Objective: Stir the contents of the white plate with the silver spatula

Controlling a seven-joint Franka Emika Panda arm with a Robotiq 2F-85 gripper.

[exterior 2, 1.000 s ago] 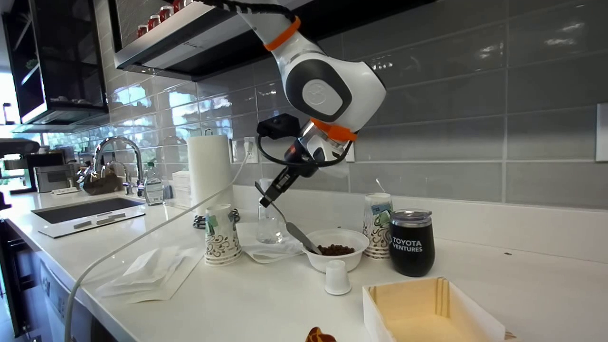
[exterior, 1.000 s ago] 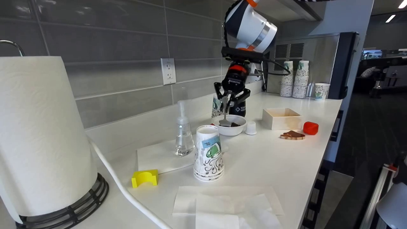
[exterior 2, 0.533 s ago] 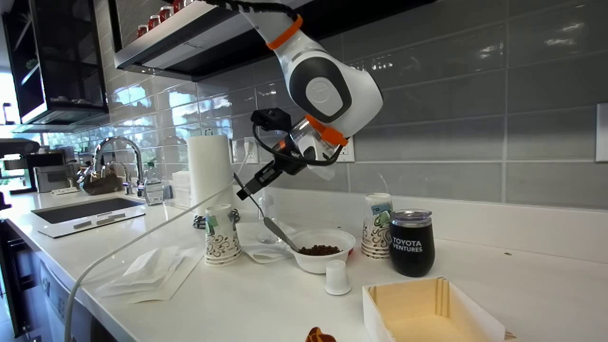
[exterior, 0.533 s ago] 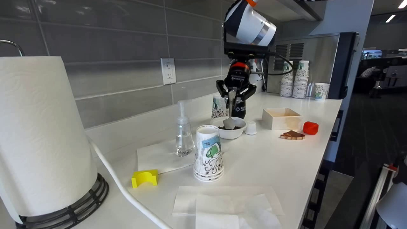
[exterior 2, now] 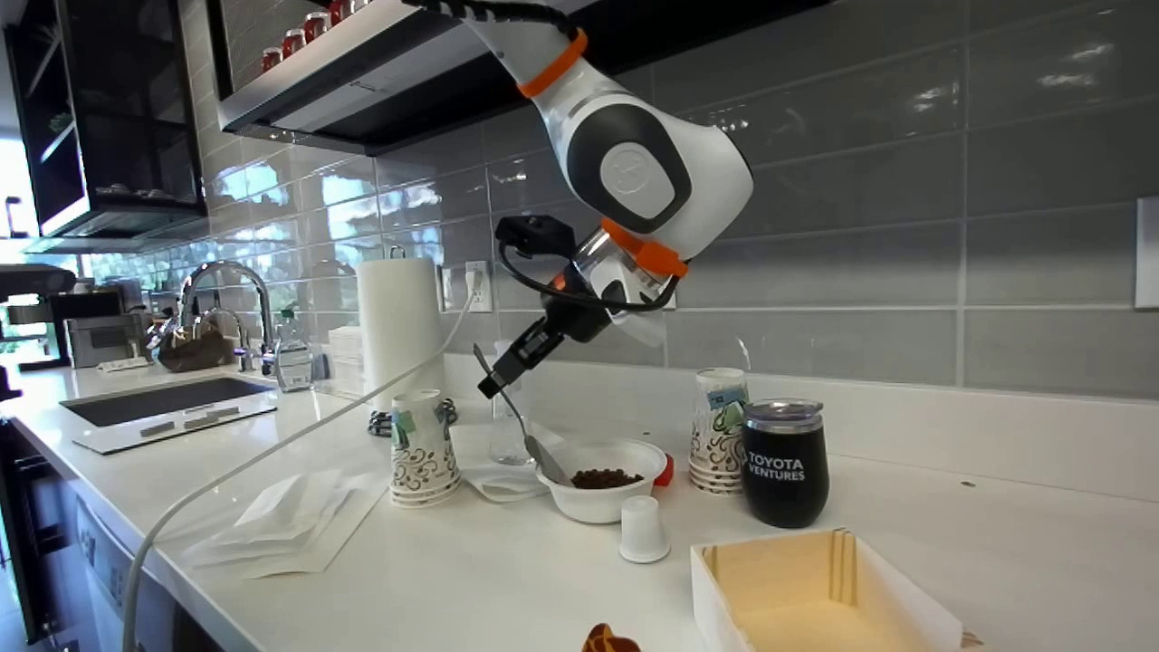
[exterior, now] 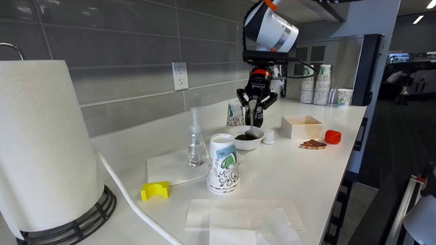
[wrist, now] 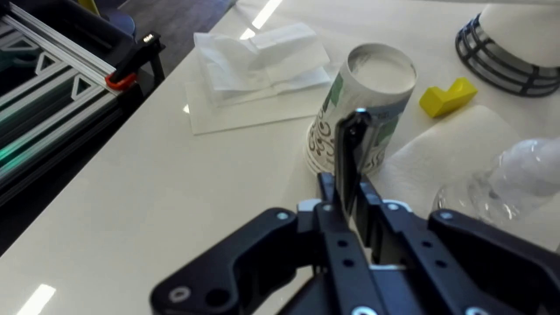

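Note:
My gripper [exterior: 252, 106] is shut on the handle of the silver spatula [exterior: 252, 117]. It holds the spatula tilted above the white plate [exterior: 247, 145], a bowl-like dish on the counter. In an exterior view the gripper [exterior 2: 493, 385] is up and left of the white plate [exterior 2: 593, 509], and the blade of the spatula [exterior 2: 545, 460] dips inside the dish's left rim beside the dark brown contents [exterior 2: 602, 478]. In the wrist view the handle end of the spatula [wrist: 348, 157] stands up between the fingertips [wrist: 343, 188]. The dish is out of the wrist view.
A small white cup [exterior 2: 643, 530] stands close to the dish. Printed cups [exterior: 223, 166], a glass bottle [exterior: 197, 146], a black tumbler [exterior 2: 785, 464] and a wooden box [exterior 2: 815, 589] stand around. A red object [exterior 2: 665, 469] lies behind the dish. The tiled wall is close behind.
In an exterior view the gripper and spatula swung left, then partly back right. The blade moved across to another side of the dish. The dish slid slightly, uncovering the red object.

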